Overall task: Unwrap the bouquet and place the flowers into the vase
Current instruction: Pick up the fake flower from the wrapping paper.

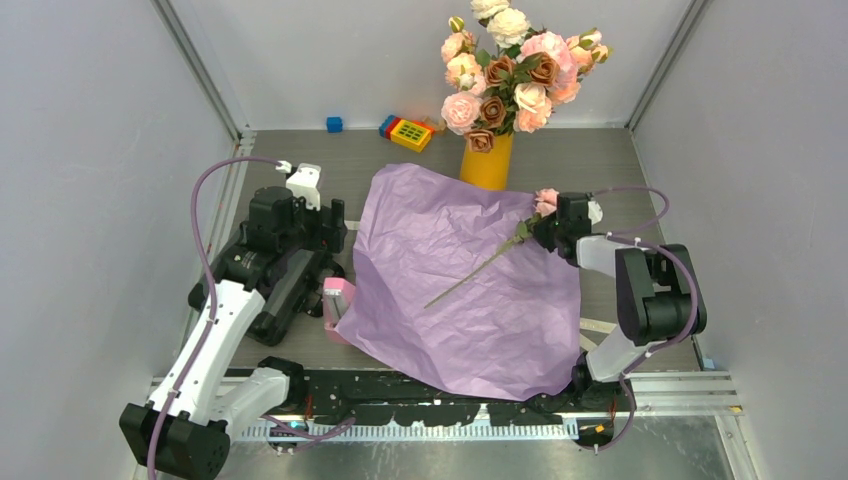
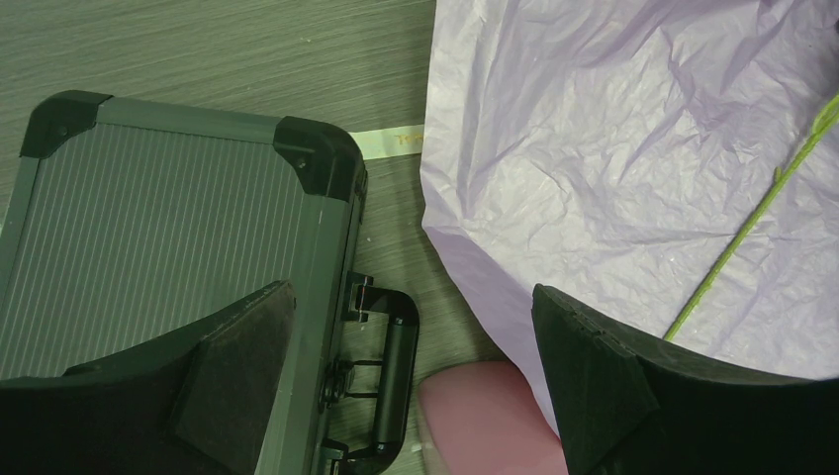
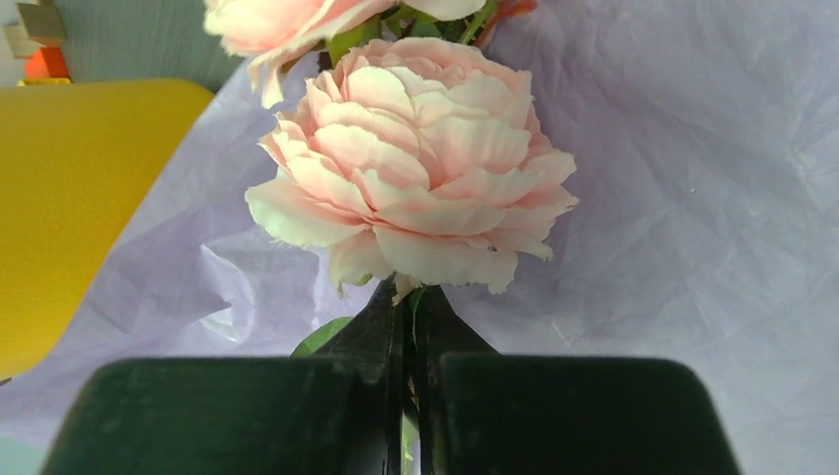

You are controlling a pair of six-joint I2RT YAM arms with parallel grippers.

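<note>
The purple paper is open and lies flat. Many flowers stand in the yellow vase at the back. One pink rose lies on the paper, near the vase. The right gripper is pinched tight on its stem, just under the bloom. The left gripper hangs wide open with nothing in it, over a grey case. Next, I think, the rose must be lifted, turned stem down, and put in the vase.
</note>
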